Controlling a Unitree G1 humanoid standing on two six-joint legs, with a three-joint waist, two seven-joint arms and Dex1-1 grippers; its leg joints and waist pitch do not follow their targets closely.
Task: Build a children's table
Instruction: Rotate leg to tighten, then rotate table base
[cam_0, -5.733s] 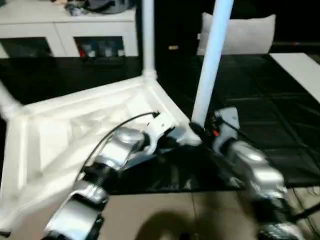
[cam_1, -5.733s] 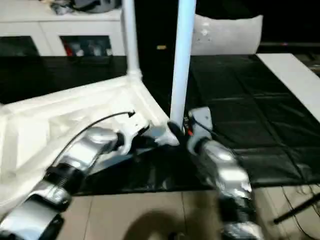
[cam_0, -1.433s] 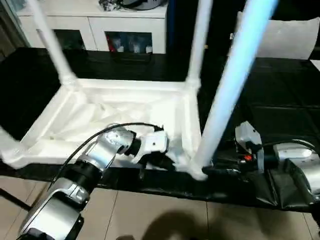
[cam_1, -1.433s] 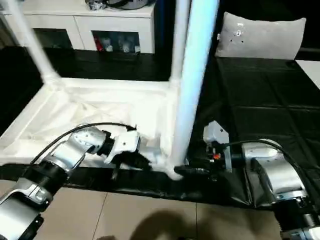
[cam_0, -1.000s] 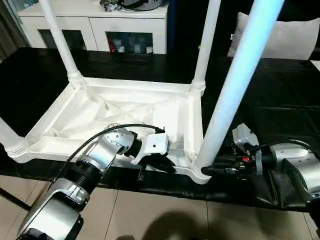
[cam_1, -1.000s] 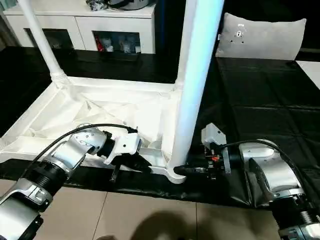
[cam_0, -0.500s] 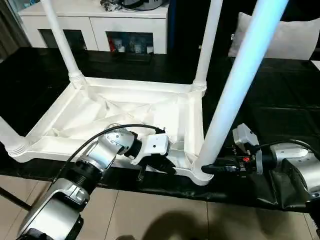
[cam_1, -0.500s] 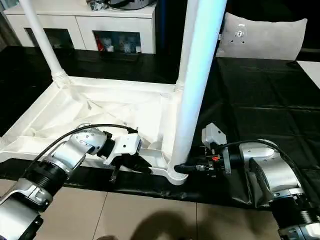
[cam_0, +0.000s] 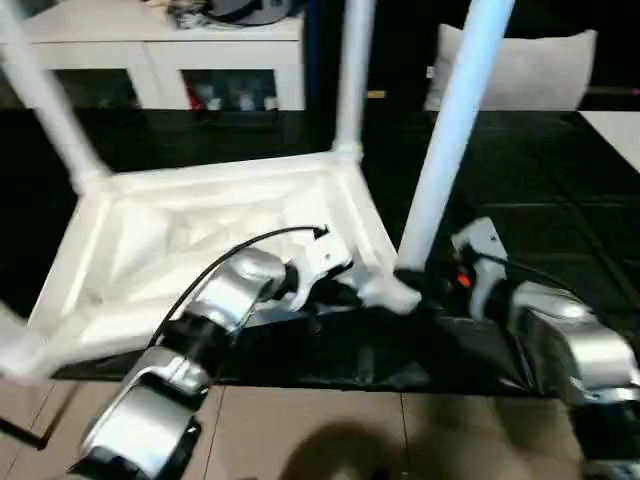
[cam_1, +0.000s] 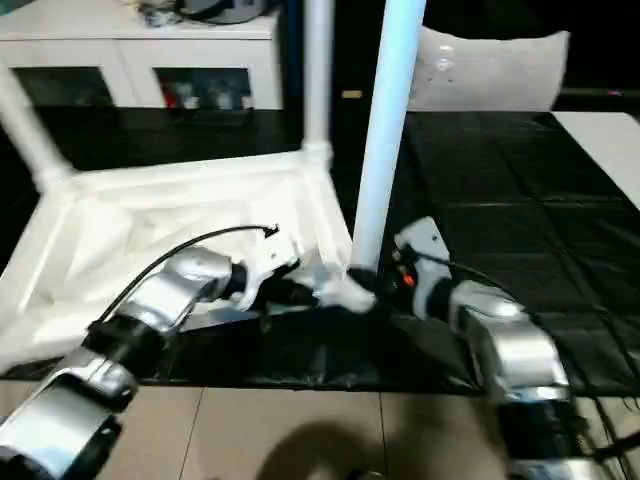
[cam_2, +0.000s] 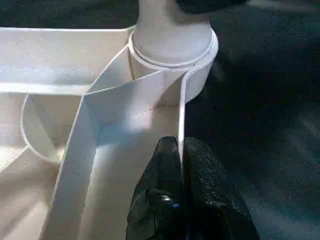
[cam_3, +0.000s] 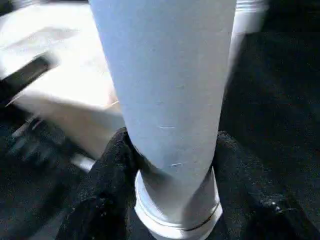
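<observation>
The children's table (cam_0: 200, 240) lies upside down on the black-covered work table (cam_0: 560, 200), its ribbed underside facing up. White legs rise from its corners: one at the far left (cam_0: 40, 90), one at the back (cam_0: 352, 80), one at the near right (cam_0: 455, 130). My left gripper (cam_2: 181, 150) is shut on the thin rim wall right beside the near right corner socket (cam_2: 172, 50). My right gripper (cam_3: 172, 165) is shut on the base of the near right leg (cam_3: 165, 75), one black finger (cam_3: 107, 165) on each side just above the socket.
A white cabinet (cam_0: 150, 50) stands along the back and a grey cushion (cam_0: 530, 65) lies at the back right. A white board (cam_0: 615, 130) rests on the far right of the black cover. Tiled floor (cam_0: 300, 430) runs below the work table's front edge.
The whole picture has shifted and blurred. The right gripper's fingers have closed in on the leg's base. The table's near right corner now sits higher in the picture, both grippers with it.
</observation>
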